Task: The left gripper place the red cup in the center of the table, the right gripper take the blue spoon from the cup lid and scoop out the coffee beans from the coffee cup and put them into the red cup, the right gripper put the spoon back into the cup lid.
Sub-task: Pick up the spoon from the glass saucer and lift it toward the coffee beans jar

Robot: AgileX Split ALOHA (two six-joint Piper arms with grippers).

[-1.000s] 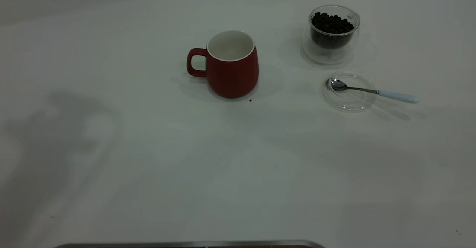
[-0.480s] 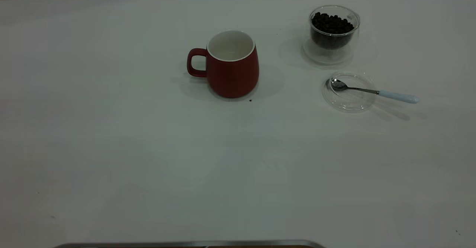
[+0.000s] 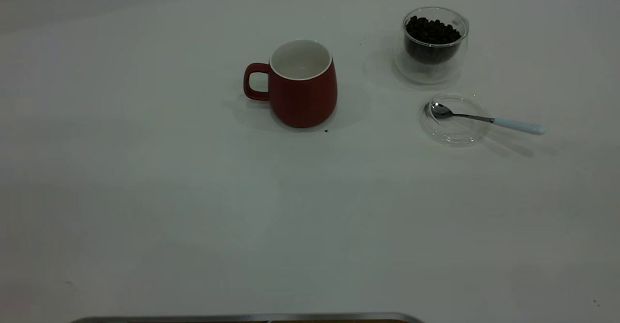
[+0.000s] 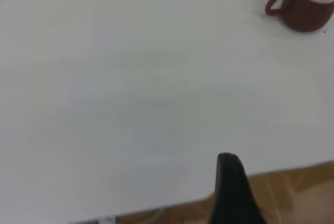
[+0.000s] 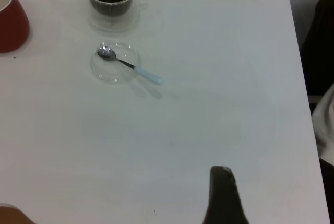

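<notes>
On the white table (image 3: 145, 192) stands the dark red cup (image 3: 302, 95), upright, white inside; jaws' state unclear

Only one black, tapering finger (image 4: 232, 190) of the left arm shows, matte and smooth. The right arm's finger (image 5: 223, 195) looks alike.

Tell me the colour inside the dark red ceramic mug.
White inside the dark red ceramic mug, clearest in the exterior view.
</notes>
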